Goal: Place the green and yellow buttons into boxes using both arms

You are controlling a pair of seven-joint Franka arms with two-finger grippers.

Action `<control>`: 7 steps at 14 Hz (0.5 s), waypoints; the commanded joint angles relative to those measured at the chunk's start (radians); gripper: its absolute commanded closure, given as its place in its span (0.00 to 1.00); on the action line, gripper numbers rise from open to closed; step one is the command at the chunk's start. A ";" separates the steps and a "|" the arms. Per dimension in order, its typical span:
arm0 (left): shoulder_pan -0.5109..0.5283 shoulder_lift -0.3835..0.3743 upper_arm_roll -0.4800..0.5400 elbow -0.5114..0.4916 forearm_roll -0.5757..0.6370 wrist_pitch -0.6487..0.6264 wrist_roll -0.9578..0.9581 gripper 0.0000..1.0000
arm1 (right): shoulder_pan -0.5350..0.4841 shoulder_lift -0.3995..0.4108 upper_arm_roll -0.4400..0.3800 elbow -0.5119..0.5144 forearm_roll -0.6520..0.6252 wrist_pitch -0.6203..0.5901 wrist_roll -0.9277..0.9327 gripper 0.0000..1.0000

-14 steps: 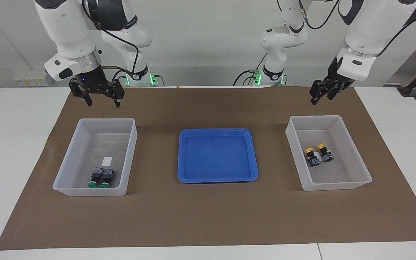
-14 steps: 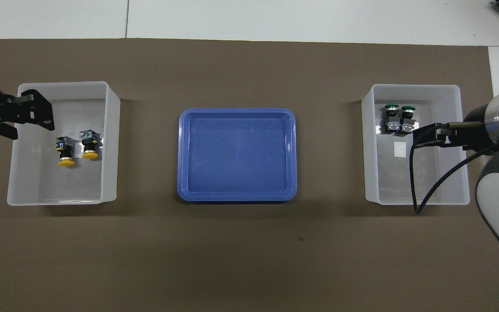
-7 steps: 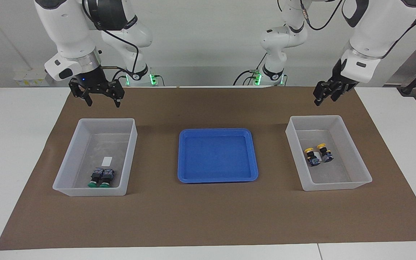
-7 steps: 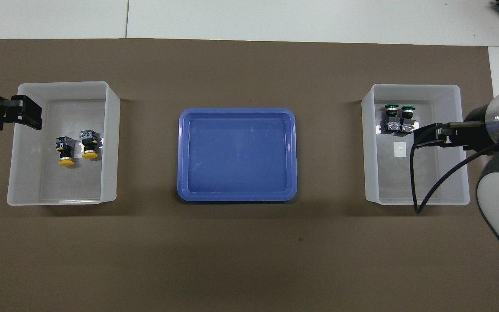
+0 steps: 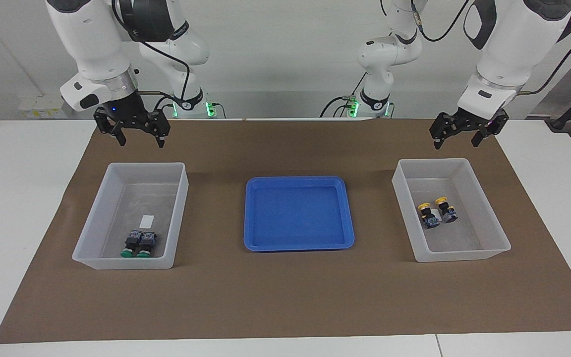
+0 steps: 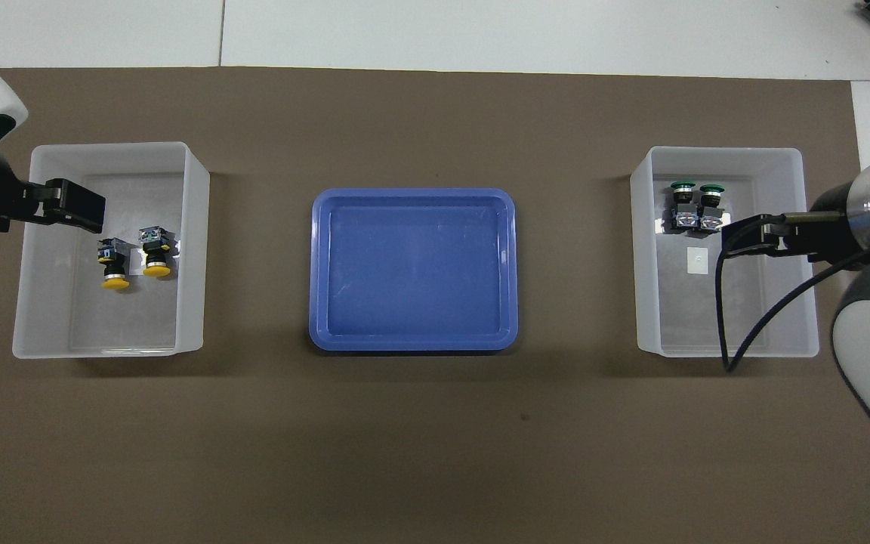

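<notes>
We are hovering our left gripper (image 5: 456, 136) over the box (image 5: 488, 208) toward the left arm's end of the table, fingers spread and carrying nothing. Our right gripper (image 5: 138, 135) is hanging over the other box (image 5: 176, 198), likewise spread and empty. Both are sitting high and clear of the walls, which we are reading as a retreat posture. Farther out, the blue tray (image 5: 347, 213) is lying between the boxes with nothing in it. The two yellow buttons (image 5: 437, 212) are resting side by side mid-box, and the two green buttons (image 5: 138, 244) are lying touching each other by their box's wall farthest from us. We are judging the sorting finished, one colour to each box.
</notes>
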 commanded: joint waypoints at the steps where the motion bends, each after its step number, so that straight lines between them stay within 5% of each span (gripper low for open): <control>1: 0.016 -0.050 -0.002 -0.067 0.015 0.034 0.018 0.00 | -0.017 -0.013 0.008 -0.011 0.022 -0.006 -0.029 0.00; 7: 0.064 -0.066 -0.002 -0.095 0.015 0.039 0.018 0.00 | -0.017 -0.013 0.008 -0.011 0.024 -0.006 -0.029 0.00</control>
